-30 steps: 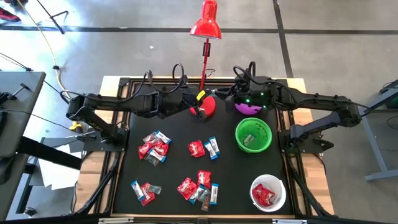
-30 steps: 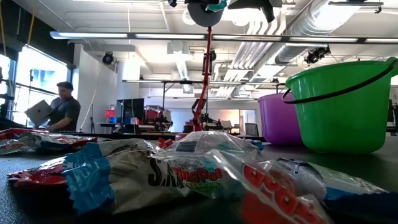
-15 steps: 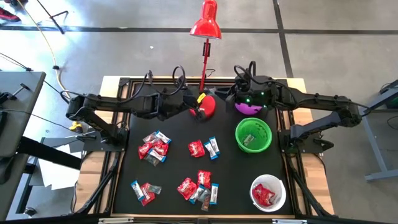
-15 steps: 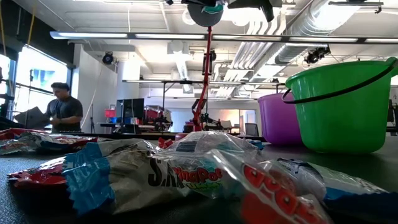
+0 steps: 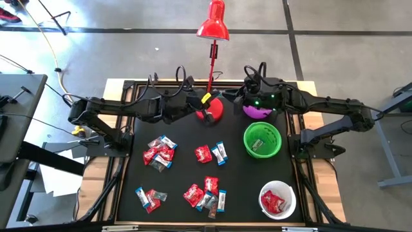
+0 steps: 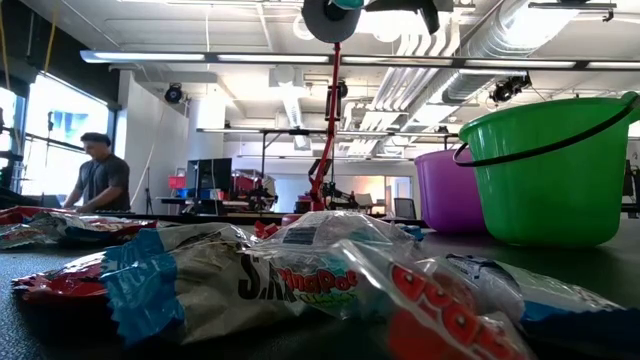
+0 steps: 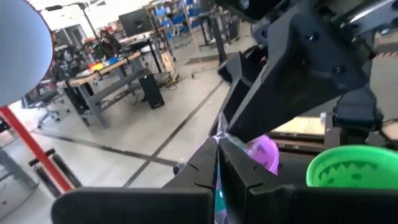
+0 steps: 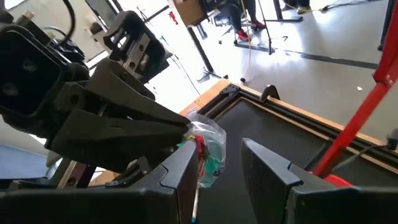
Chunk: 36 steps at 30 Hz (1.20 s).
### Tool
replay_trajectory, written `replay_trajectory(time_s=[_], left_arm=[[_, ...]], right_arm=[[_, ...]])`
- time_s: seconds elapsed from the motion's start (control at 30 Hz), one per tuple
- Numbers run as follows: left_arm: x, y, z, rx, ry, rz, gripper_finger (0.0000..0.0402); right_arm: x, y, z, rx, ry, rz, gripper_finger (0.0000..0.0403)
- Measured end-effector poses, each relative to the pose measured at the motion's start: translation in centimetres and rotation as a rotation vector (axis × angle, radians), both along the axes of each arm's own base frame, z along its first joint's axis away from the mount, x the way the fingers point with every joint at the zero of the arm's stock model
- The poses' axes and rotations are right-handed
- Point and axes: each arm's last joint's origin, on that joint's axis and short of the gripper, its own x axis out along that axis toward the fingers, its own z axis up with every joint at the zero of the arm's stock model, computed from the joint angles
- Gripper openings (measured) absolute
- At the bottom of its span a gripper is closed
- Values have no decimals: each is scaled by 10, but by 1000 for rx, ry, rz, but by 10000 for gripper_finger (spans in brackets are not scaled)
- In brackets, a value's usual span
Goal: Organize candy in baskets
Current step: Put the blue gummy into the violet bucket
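My left gripper (image 7: 217,140) is raised at the table's far middle and is shut on one candy in a clear wrapper with red and green inside (image 8: 206,152). My right gripper (image 8: 217,155) faces it from the right, open, with that candy between its fingers, close to one finger (image 8: 184,167). Loose candy lies on the black mat in groups (image 5: 159,152), (image 5: 210,153), (image 5: 206,193). The purple basket (image 5: 257,111), green basket (image 5: 262,140) and white basket (image 5: 277,199) stand in a row along the right side. My left gripper pinches the wrapper's crimped end (image 8: 193,129) between the free ends of its two fingers. The fingers lie about level and come from the table's left. The candy hangs below the tips, clear of the table. My right gripper: whether its finger touches the candy, I cannot tell.
A red desk lamp stands at the far middle, its base (image 5: 217,111) just under the two grippers and its head (image 5: 214,26) beyond the table. The white basket holds red candy. A person (image 6: 98,170) stands in the room behind.
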Motion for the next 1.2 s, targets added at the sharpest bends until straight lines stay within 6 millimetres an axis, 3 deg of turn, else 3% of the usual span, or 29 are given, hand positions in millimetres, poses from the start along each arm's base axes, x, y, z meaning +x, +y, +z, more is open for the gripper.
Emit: replay_trajectory(time_s=[0.53,0.67,0.83,1.2], left_arm=[[0,0,1,-2,-12,-17,0],[0,0,1,-1,-13,-12,0],[0,1,3,18,-21,3,0],[-3,0,3,42,14,36,4]], right_arm=[[2,3,7,4,-77,82,115],[2,3,7,3,-77,81,82],[2,2,7,2,-78,76,13],[2,2,7,0,-75,74,1]])
